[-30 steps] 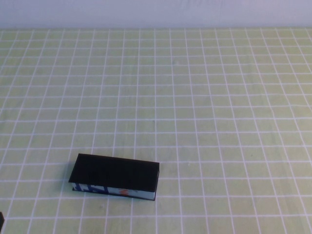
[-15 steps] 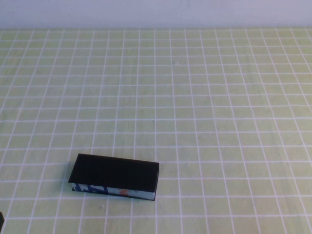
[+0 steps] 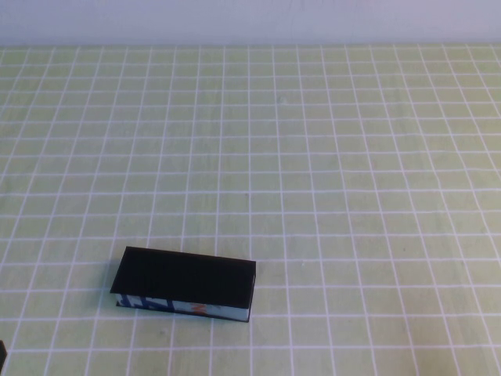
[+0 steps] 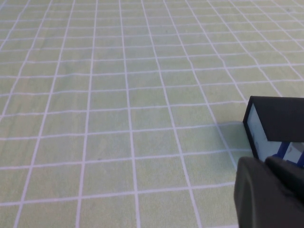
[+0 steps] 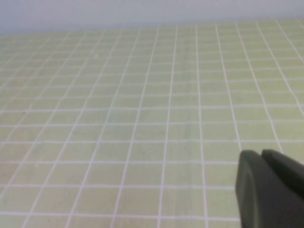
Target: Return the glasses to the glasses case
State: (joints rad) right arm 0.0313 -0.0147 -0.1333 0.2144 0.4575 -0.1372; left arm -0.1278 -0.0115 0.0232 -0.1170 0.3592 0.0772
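The glasses case [image 3: 185,283] lies closed on the green checked cloth at the front left, black lid on top, white front edge with blue print and an orange mark facing me. The glasses are not in view. My left gripper [image 4: 265,164] is shut and empty, low at the front left, a short way from the case's end [image 4: 278,126]; only its tip shows in the high view [image 3: 1,354]. My right gripper [image 5: 261,156] is shut and empty over bare cloth on the right, outside the high view.
The green cloth with white grid lines [image 3: 313,157] covers the whole table. A pale wall [image 3: 250,19] runs along the far edge.
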